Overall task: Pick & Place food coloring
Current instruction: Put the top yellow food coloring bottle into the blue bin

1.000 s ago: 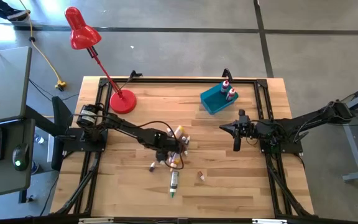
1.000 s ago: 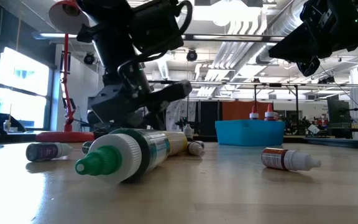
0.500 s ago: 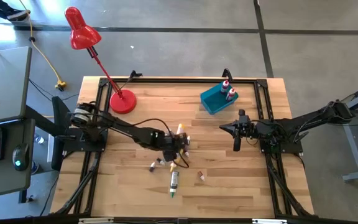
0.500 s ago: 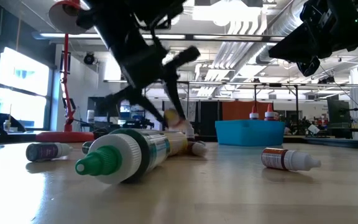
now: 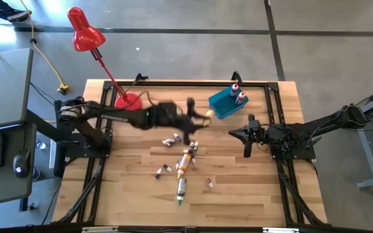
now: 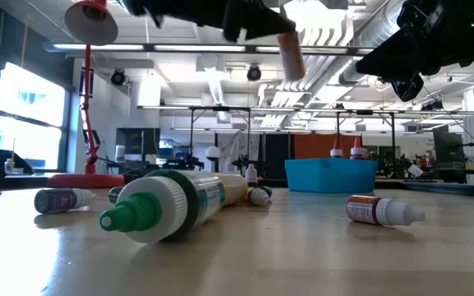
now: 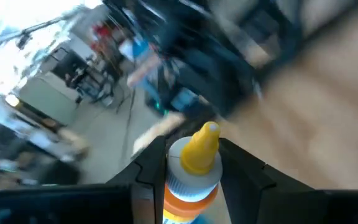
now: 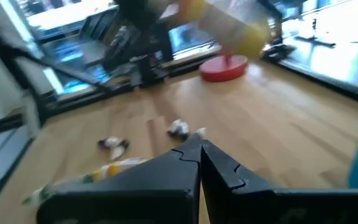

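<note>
Left gripper [image 7: 191,180]: jaws clamped on 1 orange food coloring bottle [image 7: 190,177] with a yellow tip, carried in the air just beside the blue bin [image 5: 224,104].
Right gripper [image 5: 247,144]: jaws closed, empty, near the table's right side.
Blue bin: 2 red-capped bottles [image 5: 237,93] standing inside.
Wooden table [image 5: 251,194]: green-tipped tube [image 6: 164,207], 1 red-labelled bottle [image 6: 379,210] and several small bottles lying loose mid-table.
Red desk lamp [image 5: 86,33]: back left corner.
</note>
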Controlling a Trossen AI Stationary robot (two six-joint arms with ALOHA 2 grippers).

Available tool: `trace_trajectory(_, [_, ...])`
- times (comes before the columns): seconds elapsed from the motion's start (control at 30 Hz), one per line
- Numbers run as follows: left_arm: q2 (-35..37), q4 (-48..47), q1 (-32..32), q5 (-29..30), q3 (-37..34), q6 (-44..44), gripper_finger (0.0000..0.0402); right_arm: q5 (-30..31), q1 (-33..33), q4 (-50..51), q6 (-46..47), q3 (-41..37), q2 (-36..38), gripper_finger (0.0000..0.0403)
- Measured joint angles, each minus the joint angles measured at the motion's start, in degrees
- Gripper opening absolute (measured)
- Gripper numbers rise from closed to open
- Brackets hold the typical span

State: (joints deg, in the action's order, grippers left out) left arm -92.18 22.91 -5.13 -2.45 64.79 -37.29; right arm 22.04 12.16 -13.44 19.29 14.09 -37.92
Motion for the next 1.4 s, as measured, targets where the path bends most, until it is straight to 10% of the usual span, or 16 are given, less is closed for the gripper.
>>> trace_trajectory(0.3, [-10.11, 20.40, -13.41, -11.26, 0.03, 20.35, 0.0104, -13.66, 0.06, 12.62, 5.69, 0.02, 1.12, 0.0000])
trace_trajectory(0.5, [-16.72, 25.96, -15.14, -8.69, 1.38, 21.76, 0.0104, -15.54, 2.91, 26.58, 20.49, 0.02, 0.75, 0.0000])
trace_trajectory(1.07, [-41.65, 2.33, -15.12, -2.44, 40.71, 33.76, 0.0104, -13.45, 6.81, 28.68, 21.23, 0.02, 1.62, 0.0000])
trace_trajectory(1.4, [-47.84, 2.84, -15.08, -0.83, 46.21, 34.58, 0.0104, -13.40, 6.82, 28.74, 20.37, 0.02, 1.62, 0.0000])
